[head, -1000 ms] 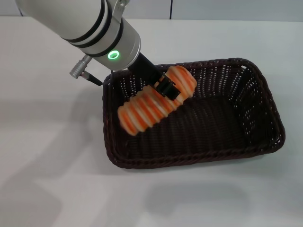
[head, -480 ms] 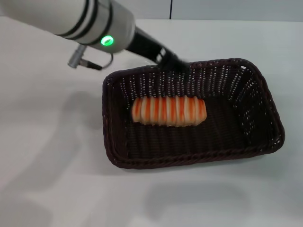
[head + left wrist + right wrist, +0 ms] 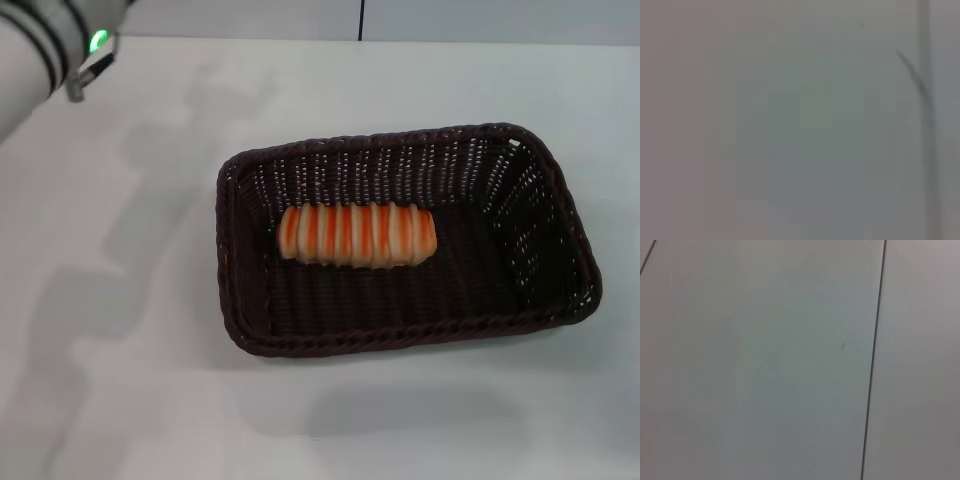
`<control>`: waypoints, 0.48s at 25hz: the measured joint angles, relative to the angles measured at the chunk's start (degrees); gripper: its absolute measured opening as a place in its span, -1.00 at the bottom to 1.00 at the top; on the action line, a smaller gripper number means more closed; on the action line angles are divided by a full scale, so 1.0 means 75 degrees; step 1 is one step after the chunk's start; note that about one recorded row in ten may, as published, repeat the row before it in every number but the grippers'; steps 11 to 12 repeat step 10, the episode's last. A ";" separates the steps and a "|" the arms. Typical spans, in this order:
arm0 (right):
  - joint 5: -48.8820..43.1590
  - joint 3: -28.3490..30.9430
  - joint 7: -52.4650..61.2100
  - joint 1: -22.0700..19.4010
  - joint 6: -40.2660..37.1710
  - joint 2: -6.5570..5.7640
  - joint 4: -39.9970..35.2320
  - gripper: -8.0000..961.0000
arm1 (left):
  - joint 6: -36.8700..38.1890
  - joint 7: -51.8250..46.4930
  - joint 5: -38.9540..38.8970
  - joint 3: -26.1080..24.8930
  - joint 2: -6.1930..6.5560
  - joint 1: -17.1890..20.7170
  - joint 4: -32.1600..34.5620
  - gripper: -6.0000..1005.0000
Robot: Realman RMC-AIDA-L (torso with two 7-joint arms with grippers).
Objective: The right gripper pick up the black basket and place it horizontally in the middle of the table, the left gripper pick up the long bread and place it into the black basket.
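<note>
The black basket (image 3: 405,300) lies lengthwise across the middle of the white table (image 3: 120,330) in the head view. The long bread (image 3: 357,234), orange with cream stripes, lies flat inside it, toward the basket's far left part. Only the silver-grey left arm with its green light (image 3: 60,45) shows, at the top left corner, well away from the basket; the left gripper itself is out of view. The right gripper is out of view. Both wrist views show only plain grey panels.
The table's far edge runs along the top of the head view, with a grey wall (image 3: 250,15) behind it. Bare tabletop surrounds the basket on all sides.
The left gripper let the bread go into the basket, then pulled up and away to the far left, out of view. The bread has lain still since half a second ago.
</note>
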 joint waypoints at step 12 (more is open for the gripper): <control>0.0406 0.0167 0.0159 -0.0123 0.0357 0.0010 -0.0381 -0.23 | 0.7889 -0.3586 0.0525 0.0447 0.0094 -0.0754 0.5955 0.59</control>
